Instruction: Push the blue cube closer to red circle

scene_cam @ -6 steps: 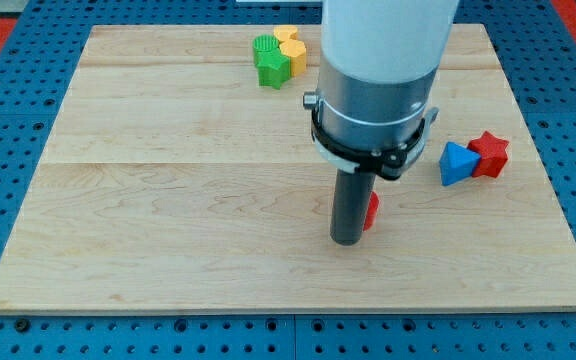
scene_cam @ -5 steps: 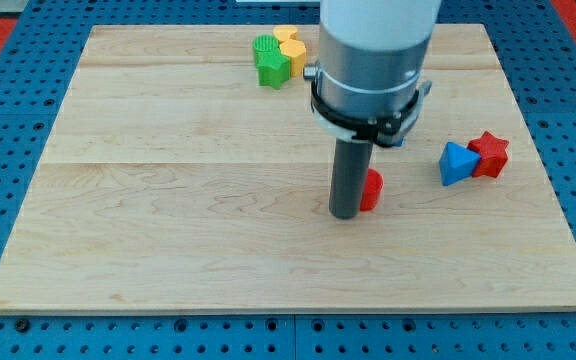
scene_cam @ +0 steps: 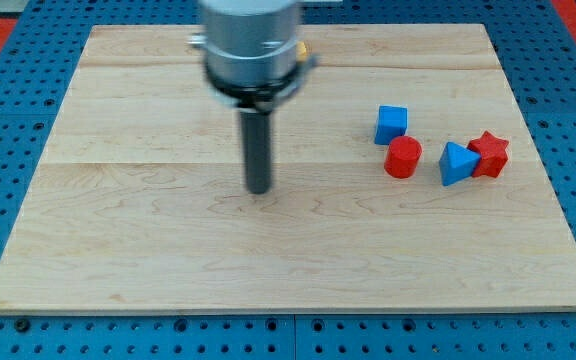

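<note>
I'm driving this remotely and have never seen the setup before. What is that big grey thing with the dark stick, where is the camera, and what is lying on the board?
The grey cylinder is the end of a robot arm. It has no gripper; it carries a straight dark rod, and my tip slides on the wooden board to push blocks. Nothing is held. There is one camera view, looking down at the board at a slant; its mounting is not on record. Toward the view's right lie a blue cube, a red circle just below it, close or touching, then a blue triangle against a red star. My tip stands well to the view's left of them all, touching none. The arm hides part of the board's top edge.
</note>
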`<state>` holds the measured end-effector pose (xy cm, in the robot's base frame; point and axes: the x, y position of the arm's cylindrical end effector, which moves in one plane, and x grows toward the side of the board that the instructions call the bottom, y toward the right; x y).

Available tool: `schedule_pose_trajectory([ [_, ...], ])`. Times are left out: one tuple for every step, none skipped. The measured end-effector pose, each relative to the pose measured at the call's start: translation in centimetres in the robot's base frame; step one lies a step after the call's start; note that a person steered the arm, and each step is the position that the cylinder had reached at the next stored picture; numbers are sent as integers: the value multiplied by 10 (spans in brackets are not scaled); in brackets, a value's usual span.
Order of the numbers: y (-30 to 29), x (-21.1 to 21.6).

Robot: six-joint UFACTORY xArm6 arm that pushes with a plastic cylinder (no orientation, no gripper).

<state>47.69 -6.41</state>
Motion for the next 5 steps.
schedule_pose_trajectory([
  [-12, -29],
  [-32, -51],
  [-10, -104],
  [64, -129],
  [110, -127],
])
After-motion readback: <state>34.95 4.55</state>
